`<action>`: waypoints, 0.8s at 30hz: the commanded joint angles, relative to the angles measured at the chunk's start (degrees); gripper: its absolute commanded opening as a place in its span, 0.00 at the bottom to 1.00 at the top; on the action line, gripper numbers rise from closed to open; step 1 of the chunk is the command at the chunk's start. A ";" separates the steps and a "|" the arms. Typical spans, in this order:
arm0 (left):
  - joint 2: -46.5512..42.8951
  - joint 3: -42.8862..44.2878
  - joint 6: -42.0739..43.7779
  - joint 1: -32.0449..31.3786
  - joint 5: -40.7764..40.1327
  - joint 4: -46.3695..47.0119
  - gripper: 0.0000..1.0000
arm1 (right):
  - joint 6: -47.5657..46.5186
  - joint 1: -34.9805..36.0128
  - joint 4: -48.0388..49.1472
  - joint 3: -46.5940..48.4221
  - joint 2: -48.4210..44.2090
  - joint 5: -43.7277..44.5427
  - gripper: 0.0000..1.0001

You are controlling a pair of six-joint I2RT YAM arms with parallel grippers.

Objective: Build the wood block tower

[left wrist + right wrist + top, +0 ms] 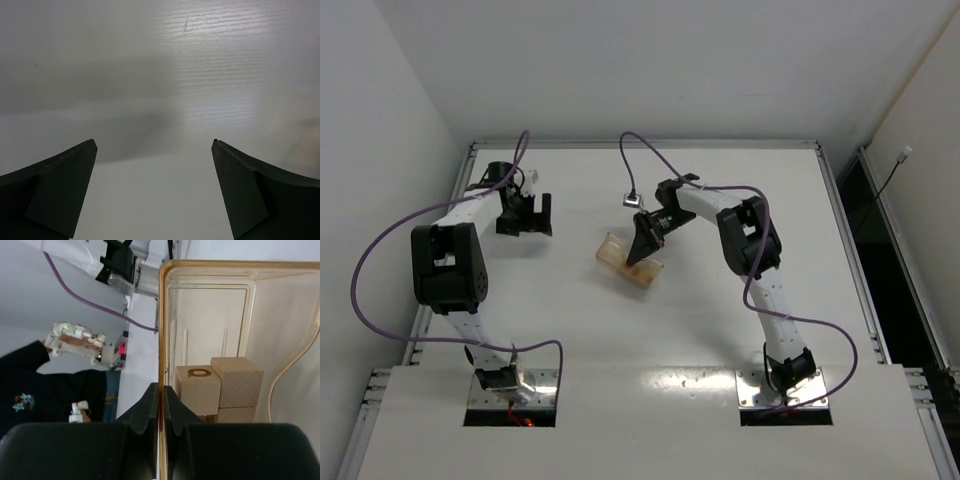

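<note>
Only 1 mark readable: dark letter, prob. a sideways "Q", on 1 wood block point(197, 390) in the tray point(210, 264).

A translucent orange tray point(616, 252) lies askew near the middle of the white table point(720, 330); its contents are too small to make out from above. The right gripper point(637, 256) reaches in from the right, its fingers drawn together into a dark point on the tray's rim. The left gripper point(524, 228) hangs well apart from the tray, over the table's far left part (fingers spread and pointing mostly down at the table). Purple cables point(365, 270) loop loosely along both arms, from wrist to base.
</note>
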 commanded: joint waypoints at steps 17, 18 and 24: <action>-0.30 0.20 0.64 0.61 0.46 0.01 0.99 | 57.10 -0.61 29.60 -7.04 -0.02 -11.25 0.00; -0.30 0.20 0.64 0.61 0.46 0.01 0.99 | 58.67 -0.61 31.60 -7.75 -0.02 -11.25 0.00; -0.30 -0.42 0.64 0.61 0.46 0.01 0.99 | 71.34 0.44 32.06 -10.39 -3.26 -11.25 0.00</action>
